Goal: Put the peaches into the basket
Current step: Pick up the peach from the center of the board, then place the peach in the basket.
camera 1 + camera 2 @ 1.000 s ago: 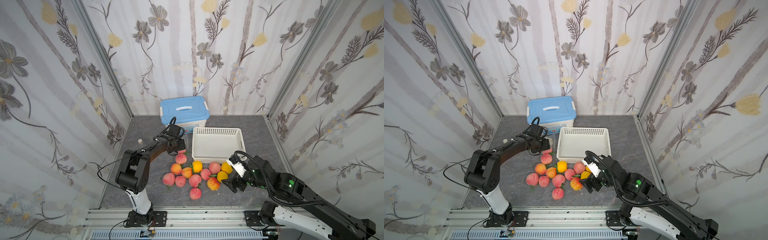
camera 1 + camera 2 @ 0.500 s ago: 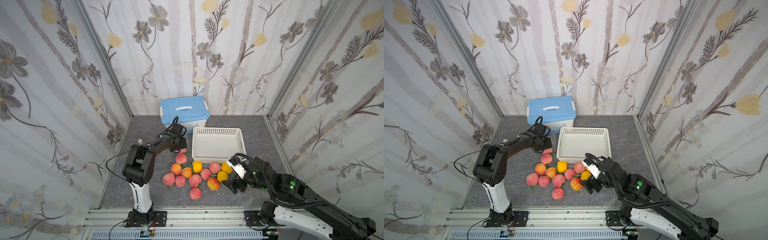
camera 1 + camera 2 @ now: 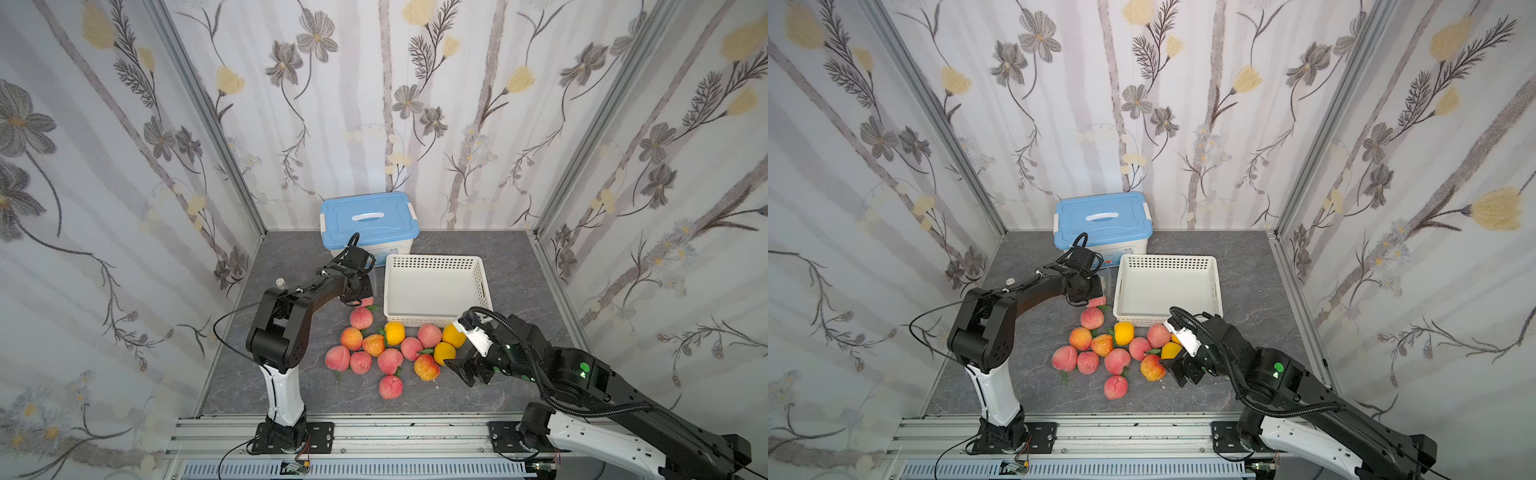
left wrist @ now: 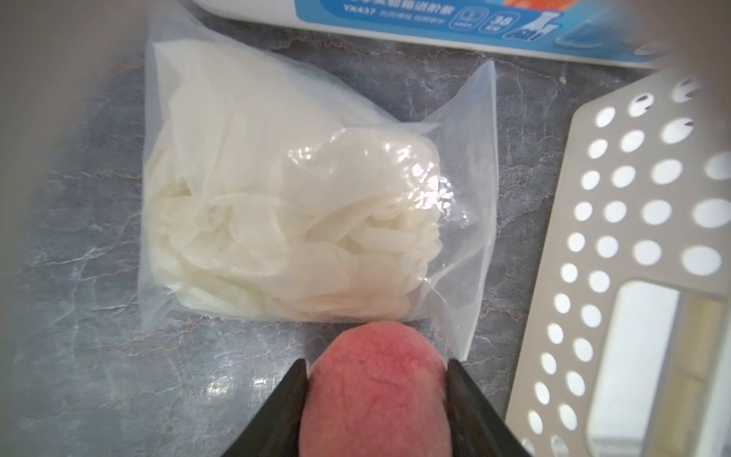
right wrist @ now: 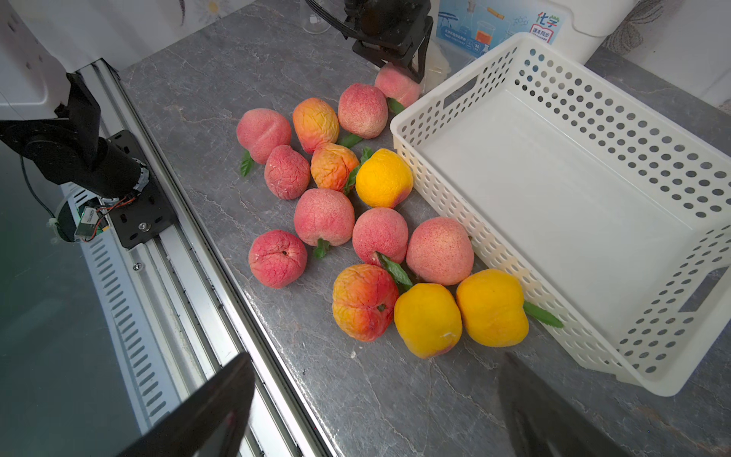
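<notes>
Nearest, the right gripper [image 5: 375,376] has barely moved, its fingers gaping wide just short of the yellow ones among the peaches [image 3: 390,359], which all lie on the table [image 3: 515,266] along the near wall and left corner of the basket [image 3: 434,262]. Farther back, the left gripper [image 4: 377,366] has narrowed since a second ago and now pinches a pink peach [image 4: 375,403] from both sides, hemmed between the basket's corner and a bag [image 4: 292,205] just behind, the box [image 3: 368,220] beyond. Bare tabletop lies left of the pile and right of the basket.
</notes>
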Tool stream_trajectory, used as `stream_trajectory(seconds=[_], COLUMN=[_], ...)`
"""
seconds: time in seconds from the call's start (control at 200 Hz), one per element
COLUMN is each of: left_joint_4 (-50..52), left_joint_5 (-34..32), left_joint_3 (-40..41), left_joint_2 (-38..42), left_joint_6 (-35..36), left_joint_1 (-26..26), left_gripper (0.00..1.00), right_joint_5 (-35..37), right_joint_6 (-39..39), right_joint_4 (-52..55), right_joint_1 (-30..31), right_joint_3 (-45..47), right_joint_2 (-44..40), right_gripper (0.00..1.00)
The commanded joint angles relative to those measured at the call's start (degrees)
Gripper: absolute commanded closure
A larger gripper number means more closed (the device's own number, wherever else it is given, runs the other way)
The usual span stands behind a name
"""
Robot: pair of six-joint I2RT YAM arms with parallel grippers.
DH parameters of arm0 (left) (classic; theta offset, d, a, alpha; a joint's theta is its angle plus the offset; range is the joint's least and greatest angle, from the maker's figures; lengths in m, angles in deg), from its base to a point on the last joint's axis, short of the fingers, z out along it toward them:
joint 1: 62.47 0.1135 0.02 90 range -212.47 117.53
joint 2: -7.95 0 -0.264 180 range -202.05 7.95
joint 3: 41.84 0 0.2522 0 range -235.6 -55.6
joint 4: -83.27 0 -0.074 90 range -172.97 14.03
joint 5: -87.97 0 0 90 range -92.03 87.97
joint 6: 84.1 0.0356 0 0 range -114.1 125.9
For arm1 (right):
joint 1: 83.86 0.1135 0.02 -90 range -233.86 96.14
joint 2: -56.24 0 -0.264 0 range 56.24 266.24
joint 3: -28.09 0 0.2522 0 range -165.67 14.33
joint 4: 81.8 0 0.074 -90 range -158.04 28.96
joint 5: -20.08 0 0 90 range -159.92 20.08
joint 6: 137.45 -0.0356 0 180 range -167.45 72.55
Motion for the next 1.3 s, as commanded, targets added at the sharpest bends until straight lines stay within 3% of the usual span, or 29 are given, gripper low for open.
stream_trajectory(seconds=[0.0,0.4,0.774,1.294], left_joint_4=[1.15,3.01,5.91,10.83], left_joint_5=[-1.06,-1.76,-3.21,-4.19], left_joint_3=[-0.70,-1.32,-6.26,-24.03], left_joint_2=[1.48,7.58,12.06,-3.70], left_joint_6=[0.01,0.61,1.70,4.89], left_joint_1=[-0.20,-0.65,-4.53,-16.27], left_gripper=[0.49,0.50,0.49,0.48], right_joint_5=[1.34,2.69,4.73,9.46], right_joint_6=[0.56,0.30,-0.18,-0.89], right_joint_4=[-2.21,-2.34,-2.41,-2.21], right_joint_1=[0.13,0.13,0.16,0.14], right_joint_3=[0.06,0.18,0.23,1.12], right_joint_2=[0.11,-1.34,-1.82,-4.83], right_gripper=[0.05,0.04,0.04,0.03])
